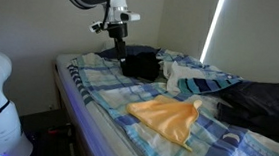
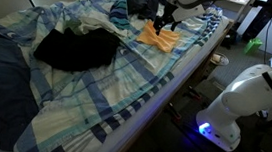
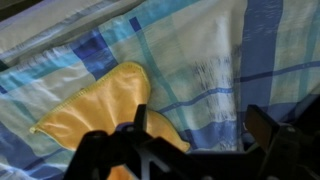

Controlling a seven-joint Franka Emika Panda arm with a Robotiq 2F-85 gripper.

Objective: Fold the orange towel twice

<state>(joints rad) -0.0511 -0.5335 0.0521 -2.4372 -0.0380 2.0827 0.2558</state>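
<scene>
The orange towel (image 1: 165,115) lies on the blue-and-white plaid bedsheet (image 1: 97,82) near the bed's edge, bunched into a rough triangle. It shows in both exterior views (image 2: 164,40) and at the lower left of the wrist view (image 3: 100,105). My gripper (image 1: 118,28) hangs above the bed with its fingers open and empty. In an exterior view it hovers over the towel (image 2: 164,24). In the wrist view the gripper (image 3: 200,125) is over the towel's edge, with the towel under one finger.
A black garment (image 1: 141,63) lies at the back of the bed and dark navy clothes (image 1: 263,103) lie to the side. They also show in an exterior view (image 2: 76,48) (image 2: 1,73). A white rounded machine (image 2: 244,97) stands on the floor beside the bed.
</scene>
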